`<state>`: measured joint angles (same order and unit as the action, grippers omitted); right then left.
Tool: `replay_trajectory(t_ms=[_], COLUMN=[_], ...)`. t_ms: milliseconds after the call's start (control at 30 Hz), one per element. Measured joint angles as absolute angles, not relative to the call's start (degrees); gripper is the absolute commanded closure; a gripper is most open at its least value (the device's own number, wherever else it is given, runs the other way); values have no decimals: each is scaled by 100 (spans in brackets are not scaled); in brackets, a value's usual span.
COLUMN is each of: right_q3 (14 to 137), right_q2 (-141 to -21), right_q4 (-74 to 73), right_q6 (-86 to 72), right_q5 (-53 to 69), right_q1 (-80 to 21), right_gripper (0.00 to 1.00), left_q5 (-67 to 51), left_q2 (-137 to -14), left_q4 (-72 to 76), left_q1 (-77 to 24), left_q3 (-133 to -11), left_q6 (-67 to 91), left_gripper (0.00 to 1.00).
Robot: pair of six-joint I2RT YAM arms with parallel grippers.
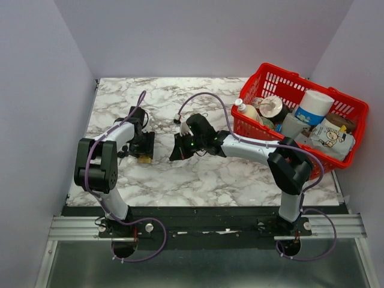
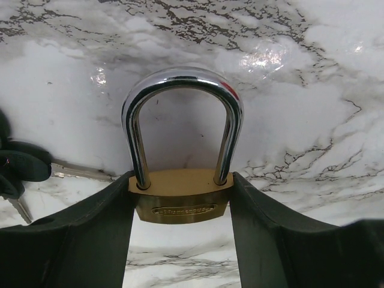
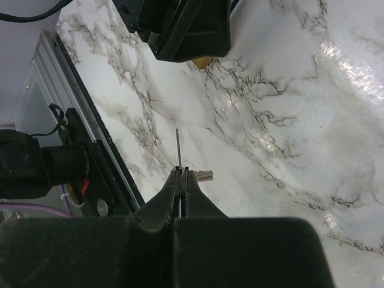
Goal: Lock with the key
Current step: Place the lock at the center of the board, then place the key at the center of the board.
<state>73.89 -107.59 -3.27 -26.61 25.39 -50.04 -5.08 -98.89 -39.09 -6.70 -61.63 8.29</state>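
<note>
Top: left gripper (image 1: 143,145) sits on the padlock (image 1: 144,159), left of centre on the marble table (image 1: 198,174). The right gripper (image 1: 177,148) is near it on its right, red basket (image 1: 298,81) far right.
Left wrist: fingers (image 2: 84,240) clamp the brass body from both sides, both shackle legs in the body.
Right wrist: jaws pinched together on the key (image 3: 179,147), blade pointing toward the left gripper.

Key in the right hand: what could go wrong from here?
1. The right hand pinches the key only at its end; the thin blade may twist when pushed.
2. The left hand grips the padlock only by its brass sides, so a push could slide it.
3. The spare key hanging beside may snag.
</note>
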Motion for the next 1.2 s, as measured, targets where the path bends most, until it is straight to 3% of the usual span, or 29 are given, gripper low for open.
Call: replay_trajectory(t_ms=[33, 167, 500, 833, 1200], right_q3=[7389, 7400, 7402, 7616, 7981], right_q2=[-10781, -10892, -11098, -11891, -12296], right_q4=[-276, -86, 202, 532, 738], right_q6=[-2705, -2947, -3503, -3972, -3942], right_q5=[2539, 2543, 2493, 2486, 2145], right_q1=[-5004, -5004, -5004, -5078, -5175], right_gripper=[99, 99, 99, 99, 99], left_q5=[-510, -513, -585, -816, -1096], left_q2=[-9896, -9918, -9843, -8696, -8224], left_q4=[-3920, -3940, -4016, -4115, -4191], left_q1=[-670, -646, -497, -126, 117], left_q3=[-6176, -6222, -6340, -7074, -6890], left_q6=[834, 847, 860, 1087, 1315], left_gripper=[22, 1, 1, 1, 1])
